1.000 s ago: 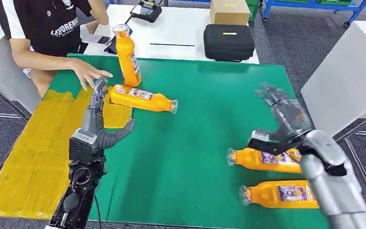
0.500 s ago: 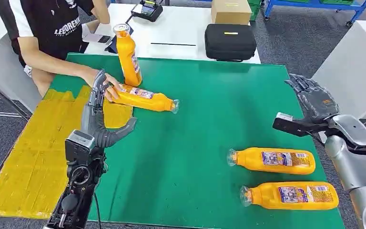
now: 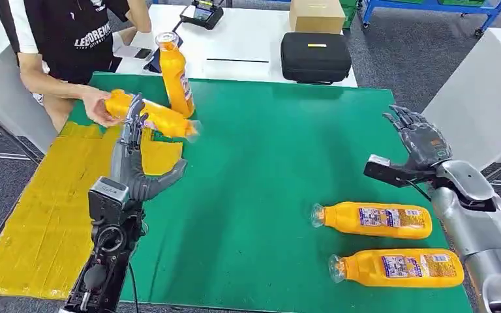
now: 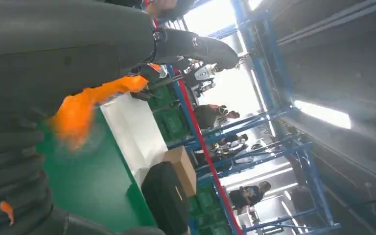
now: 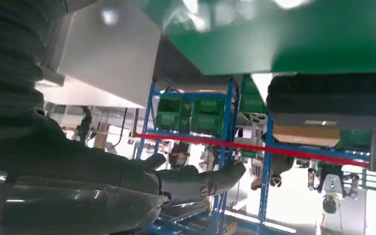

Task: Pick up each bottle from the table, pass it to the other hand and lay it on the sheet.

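Over the yellow sheet (image 3: 45,215), my left hand (image 3: 134,153) was spread wide and empty while a person's hand (image 3: 94,104) held one bottle (image 3: 160,117) lifted above it. My right hand (image 3: 424,140) hung open past two lying bottles (image 3: 375,220).

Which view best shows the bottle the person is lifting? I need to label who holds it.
The head view: the lifted bottle is seen nearly whole, held in the person's hand just beyond the left hand. The left wrist view gives an orange blur past the fingers. The right wrist view looks elsewhere.
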Robot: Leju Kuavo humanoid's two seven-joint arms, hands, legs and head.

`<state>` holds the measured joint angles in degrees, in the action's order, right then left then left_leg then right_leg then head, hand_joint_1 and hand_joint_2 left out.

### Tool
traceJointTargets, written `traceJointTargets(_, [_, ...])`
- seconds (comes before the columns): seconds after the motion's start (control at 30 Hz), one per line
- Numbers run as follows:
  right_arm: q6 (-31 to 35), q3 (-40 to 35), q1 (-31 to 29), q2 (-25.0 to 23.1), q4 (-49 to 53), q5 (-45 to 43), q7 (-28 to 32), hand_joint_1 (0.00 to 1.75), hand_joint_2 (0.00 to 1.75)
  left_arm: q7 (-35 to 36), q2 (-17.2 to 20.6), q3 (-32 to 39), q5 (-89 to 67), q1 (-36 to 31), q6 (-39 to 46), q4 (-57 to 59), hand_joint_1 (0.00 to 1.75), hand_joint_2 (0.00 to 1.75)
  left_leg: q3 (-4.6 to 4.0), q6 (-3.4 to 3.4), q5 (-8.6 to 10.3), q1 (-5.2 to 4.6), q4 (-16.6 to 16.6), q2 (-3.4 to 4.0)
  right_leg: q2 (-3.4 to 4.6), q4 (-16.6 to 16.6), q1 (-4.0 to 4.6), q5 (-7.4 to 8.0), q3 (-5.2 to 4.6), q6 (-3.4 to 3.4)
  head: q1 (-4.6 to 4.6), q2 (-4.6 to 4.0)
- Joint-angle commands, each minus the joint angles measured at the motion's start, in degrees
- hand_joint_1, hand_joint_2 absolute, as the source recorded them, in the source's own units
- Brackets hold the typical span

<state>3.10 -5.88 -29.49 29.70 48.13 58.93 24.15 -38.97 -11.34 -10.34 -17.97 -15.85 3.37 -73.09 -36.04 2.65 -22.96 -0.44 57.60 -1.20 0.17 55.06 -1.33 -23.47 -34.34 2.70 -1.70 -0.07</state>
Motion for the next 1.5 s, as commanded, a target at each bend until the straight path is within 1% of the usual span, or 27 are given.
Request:
traceJointTargets(0.03, [0.9, 5.45, 22.57, -7.02, 22.22, 1.08, -3.58, 0.0, 1.75, 0.3, 1.75, 0.06, 0.63, -2.08, 0.11, 4.26, 0.0, 1.75, 0.56, -0.24, -0.17, 0.16, -0.21, -0.08, -0.22, -0.26, 0.18, -0.18, 0.63, -0.23, -0.04, 0.0])
traceJointTargets(0.07, [0.91, 5.48, 22.74, -7.04, 22.42, 1.12, -3.64, 0.0, 1.75, 0.3, 1.75, 0.06, 0.63, -2.07, 0.11, 4.26, 0.0, 1.75, 0.39, -0.2, -0.14, 0.13, -0.16, -0.08, -0.21, -0.2, 0.15, -0.15, 0.46, -0.2, 0.0, 0.0])
traceJointTargets(0.1, [0.66, 5.54, 22.71, -6.96, 22.85, 1.23, -3.88, 0.0, 1.75, 0.3, 1.73, 0.05, 0.63, -2.06, 0.1, 4.23, 0.0, 1.75, 0.52, -0.25, -0.25, 0.13, -0.13, 0.0, -0.16, -0.15, 0.17, -0.25, 0.57, -0.28, -0.02, 0.0])
traceJointTargets(0.17, [0.17, 5.68, 21.95, -6.77, 22.56, 1.26, -4.01, 0.0, 1.75, 0.3, 1.69, 0.03, 0.63, -2.1, 0.07, 4.21, 0.0, 1.75, 0.13, -0.18, -0.16, 0.05, -0.07, 0.03, -0.09, -0.04, 0.08, -0.23, 0.19, -0.05, -0.04, 0.0])
traceJointTargets(0.2, [-0.03, 5.71, 21.56, -6.73, 22.18, 1.26, -3.99, 0.0, 1.75, 0.3, 1.69, 0.02, 0.63, -2.11, 0.06, 4.2, 0.0, 1.75, 0.3, -0.25, -0.27, 0.05, -0.05, 0.14, -0.03, -0.01, 0.08, -0.3, 0.33, -0.1, -0.04, 0.0])
traceJointTargets(0.27, [-0.02, 6.2, 21.87, -7.11, 22.35, 1.39, -3.79, 0.0, 1.75, 0.32, 1.67, 0.05, 0.65, -2.14, 0.05, 4.26, 0.0, 1.75, 0.05, -0.2, -0.17, 0.06, -0.06, 0.03, -0.09, -0.05, 0.08, -0.2, 0.1, -0.03, -0.02, 0.0])
traceJointTargets(0.33, [0.68, 8.19, 27.58, -10.3, 28.09, 4.26, -4.51, 0.0, 1.75, 0.49, 1.62, 0.18, 0.8, -2.38, -0.04, 4.78, 0.0, 1.75, 0.37, -0.31, -0.3, 0.08, -0.06, 0.16, -0.03, -0.06, 0.11, -0.31, 0.39, -0.14, -0.02, 0.0])
traceJointTargets(0.4, [1.52, 8.7, 31.52, -12.36, 31.76, 5.18, -5.31, 0.0, 1.75, 0.68, 1.66, 0.3, 1.0, -2.92, -0.22, 5.55, 0.0, 1.75, 0.17, -0.25, -0.16, 0.12, -0.11, -0.11, -0.26, -0.13, 0.12, -0.26, 0.24, -0.09, 0.0, 0.0])
traceJointTargets(0.43, [1.86, 9.09, 33.19, -13.57, 33.63, 5.71, -5.71, 0.0, 1.75, 0.81, 1.67, 0.34, 1.05, -3.26, -0.27, 5.98, 0.0, 1.75, 0.31, -0.3, -0.21, 0.15, -0.13, -0.12, -0.29, -0.14, 0.15, -0.32, 0.36, -0.14, 0.0, 0.0])
traceJointTargets(0.47, [2.03, 9.51, 34.07, -14.29, 34.74, 6.09, -5.97, 0.0, 1.75, 0.87, 1.67, 0.37, 1.08, -3.49, -0.32, 6.33, 0.0, 1.75, 0.13, -0.23, -0.15, 0.12, -0.11, -0.16, -0.27, -0.11, 0.12, -0.26, 0.21, -0.08, 0.02, 0.0])
traceJointTargets(0.5, [1.44, 9.96, 34.78, -14.67, 35.54, 6.41, -6.27, 0.0, 1.75, 0.96, 1.66, 0.39, 1.14, -3.7, -0.4, 6.74, 0.0, 1.75, 0.58, -0.41, -0.35, 0.15, -0.14, -0.1, -0.3, -0.11, 0.17, -0.47, 0.63, -0.25, -0.02, 0.0])
traceJointTargets(0.57, [1.33, 10.95, 34.93, -14.73, 35.47, 6.5, -6.29, 0.0, 1.75, 1.11, 1.68, 0.47, 1.25, -3.86, -0.49, 7.38, 0.0, 1.75, 0.13, -0.24, -0.18, 0.09, -0.08, -0.05, -0.18, -0.07, 0.09, -0.27, 0.17, -0.07, 0.0, 0.0])
traceJointTargets(0.6, [0.71, 11.82, 34.67, -14.59, 34.99, 6.09, -5.95, 0.0, 1.75, 1.12, 1.6, 0.58, 1.27, -3.95, -0.54, 7.88, 0.0, 1.75, 0.32, -0.31, -0.28, 0.1, -0.08, 0.0, -0.17, -0.06, 0.11, -0.36, 0.35, -0.14, -0.02, 0.0])
traceJointTargets(0.63, [0.25, 12.68, 34.42, -14.44, 34.57, 5.56, -5.62, 0.0, 1.75, 1.12, 1.54, 0.65, 1.26, -4.19, -0.58, 8.4, 0.0, 1.75, 0.14, -0.23, -0.18, 0.05, -0.09, 0.0, -0.14, -0.05, 0.06, -0.26, 0.14, -0.06, -0.04, 0.0])
traceJointTargets(0.67, [0.0, 13.09, 34.27, -14.36, 34.32, 5.43, -5.48, 0.0, 1.75, 1.11, 1.51, 0.68, 1.25, -4.36, -0.6, 8.76, 0.0, 1.75, 0.34, -0.3, -0.28, 0.07, -0.06, 0.06, -0.13, -0.04, 0.08, -0.35, 0.33, -0.12, -0.02, 0.0])
traceJointTargets(0.7, [-0.44, 13.99, 33.64, -14.25, 33.56, 5.19, -5.23, 0.0, 1.75, 1.21, 1.41, 0.82, 1.39, -4.83, -0.77, 9.59, 0.0, 1.75, 0.15, -0.24, -0.19, 0.08, -0.06, 0.0, -0.16, -0.06, 0.09, -0.27, 0.16, -0.07, 0.0, 0.0])
traceJointTargets(0.8, [-1.2, 15.99, 30.66, -13.65, 29.92, 4.73, -4.8, 0.0, 1.75, 1.3, 1.1, 0.87, 1.58, -5.8, -1.1, 11.46, 0.0, 1.75, 0.27, -0.28, -0.23, 0.05, -0.04, 0.07, -0.12, -0.03, 0.06, -0.3, 0.25, -0.12, 0.0, 0.0])
traceJointTargets(0.83, [-1.4, 16.78, 29.4, -13.3, 27.86, 4.75, -4.88, 0.0, 1.75, 1.3, 0.96, 0.87, 1.65, -6.02, -1.28, 12.06, 0.0, 1.75, 0.12, -0.21, -0.15, 0.03, -0.07, 0.03, -0.12, -0.06, 0.03, -0.23, 0.11, -0.06, -0.02, 0.0])
traceJointTargets(1.0, [-2.29, 19.37, 24.89, -11.1, 18.22, 4.7, -4.49, 0.0, 1.75, 1.5, 0.93, 0.97, 2.15, -6.51, -1.98, 13.38, 0.0, 1.75, 0.36, -0.27, -0.24, 0.03, -0.08, 0.14, -0.06, -0.12, 0.04, -0.26, 0.36, -0.12, -0.02, 0.0])
traceJointTargets(1.03, [-2.01, 19.4, 23.69, -10.75, 16.13, 5.17, -4.99, 0.0, 1.75, 1.54, 1.05, 0.89, 2.28, -6.65, -2.08, 13.68, 0.0, 1.75, 0.14, -0.18, -0.14, 0.03, -0.07, 0.07, -0.08, -0.12, 0.04, -0.17, 0.15, -0.04, 0.0, 0.0])
traceJointTargets(1.07, [-1.5, 19.36, 22.5, -10.44, 14.1, 5.65, -5.26, 0.0, 1.75, 1.56, 1.11, 0.93, 2.3, -6.79, -2.12, 14.0, 0.0, 1.75, 0.32, -0.24, -0.21, 0.03, -0.08, 0.12, -0.06, -0.12, 0.05, -0.24, 0.32, -0.09, 0.0, 0.0])
traceJointTargets(1.17, [0.47, 18.82, 18.29, -9.53, 7.41, 7.85, -6.08, 0.0, 1.75, 1.58, 1.19, 0.97, 2.63, -7.19, -2.28, 15.28, 0.0, 1.75, 0.24, -0.2, -0.19, 0.03, -0.07, 0.19, 0.03, -0.13, 0.05, -0.18, 0.23, -0.05, 0.0, 0.0])
traceJointTargets(1.2, [0.47, 18.82, 18.29, -9.53, 7.41, 7.85, -6.08, 0.0, 1.75, 1.58, 1.19, 0.97, 2.63, -7.19, -2.28, 15.28, 0.0, 1.75, 0.41, -0.25, -0.25, 0.03, -0.08, 0.23, 0.04, -0.13, 0.05, -0.24, 0.39, -0.1, 0.0, 0.0])
traceJointTargets(1.3, [0.55, 18.78, 18.02, -9.52, 7.07, 7.88, -6.02, 0.0, 1.75, 1.59, 1.18, 0.98, 2.63, -7.22, -2.29, 15.36, 0.0, 1.75, 0.18, -0.2, -0.16, 0.04, -0.06, 0.14, -0.03, -0.11, 0.06, -0.18, 0.17, -0.05, -0.02, 0.0])
traceJointTargets(1.43, [0.55, 18.78, 18.02, -9.52, 7.07, 7.88, -6.02, 0.0, 1.75, 1.59, 1.18, 0.98, 2.63, -7.22, -2.29, 15.36, 0.0, 1.75, 0.16, -0.2, -0.18, 0.04, -0.05, 0.13, -0.04, -0.09, 0.06, -0.2, 0.16, -0.05, -0.02, 0.0])
traceJointTargets(1.47, [0.55, 18.78, 18.02, -9.52, 7.07, 7.88, -6.02, 0.0, 1.75, 1.59, 1.18, 0.98, 2.63, -7.22, -2.29, 15.36, 0.0, 1.75, 0.36, -0.26, -0.26, 0.05, -0.06, 0.22, 0.02, -0.09, 0.07, -0.26, 0.32, -0.11, -0.02, 0.0])
traceJointTargets(1.5, [0.55, 18.78, 18.02, -9.52, 7.07, 7.88, -6.02, 0.0, 1.75, 1.59, 1.18, 0.98, 2.63, -7.22, -2.29, 15.36, 0.0, 1.75, 0.23, -0.21, -0.19, 0.04, -0.06, 0.15, -0.03, -0.1, 0.05, -0.22, 0.22, -0.06, -0.02, 0.0])
